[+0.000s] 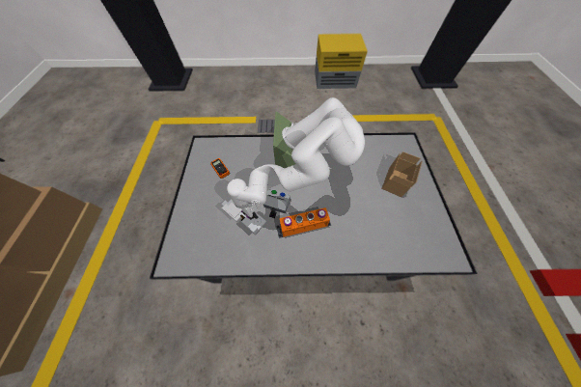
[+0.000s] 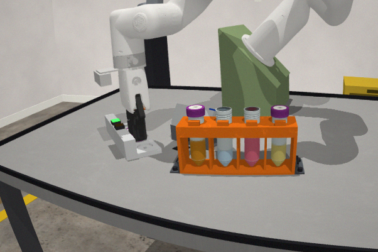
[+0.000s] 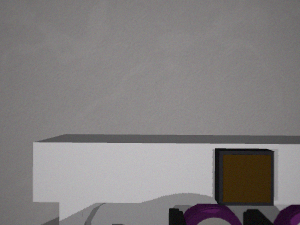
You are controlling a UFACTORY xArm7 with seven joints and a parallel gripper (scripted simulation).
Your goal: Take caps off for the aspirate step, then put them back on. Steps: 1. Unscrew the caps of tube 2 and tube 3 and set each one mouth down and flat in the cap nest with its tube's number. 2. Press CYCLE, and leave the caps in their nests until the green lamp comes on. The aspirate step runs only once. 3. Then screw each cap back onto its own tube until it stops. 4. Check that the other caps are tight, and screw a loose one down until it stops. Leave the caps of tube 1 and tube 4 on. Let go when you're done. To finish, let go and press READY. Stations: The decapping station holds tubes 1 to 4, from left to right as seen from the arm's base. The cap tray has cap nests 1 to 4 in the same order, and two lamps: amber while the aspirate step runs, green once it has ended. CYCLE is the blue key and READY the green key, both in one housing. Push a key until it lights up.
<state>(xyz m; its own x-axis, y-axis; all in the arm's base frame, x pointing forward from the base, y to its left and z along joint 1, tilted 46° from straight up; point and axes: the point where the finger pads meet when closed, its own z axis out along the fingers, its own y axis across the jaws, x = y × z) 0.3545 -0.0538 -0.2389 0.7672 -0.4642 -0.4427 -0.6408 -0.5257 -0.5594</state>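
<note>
My gripper (image 2: 138,137) reaches straight down onto the white cap tray (image 2: 133,141). In the wrist view its black fingers sit on both sides of a purple cap (image 3: 210,215) in its nest, just below the dark amber lamp (image 3: 245,177). The fingers touch the cap, so the gripper is shut on it. A second purple cap (image 3: 292,216) shows at the right edge. The tray's green lamp (image 2: 115,121) is lit. In the orange rack (image 2: 237,144) the two middle tubes (image 2: 223,115) (image 2: 252,113) are open. The two outer tubes (image 2: 195,111) (image 2: 279,111) carry purple caps.
The key housing (image 1: 277,199), with its green and blue keys, stands just behind the rack. An orange meter (image 1: 220,168) lies at the back left and a cardboard box (image 1: 401,174) at the right. The green arm base (image 2: 248,71) stands behind the rack.
</note>
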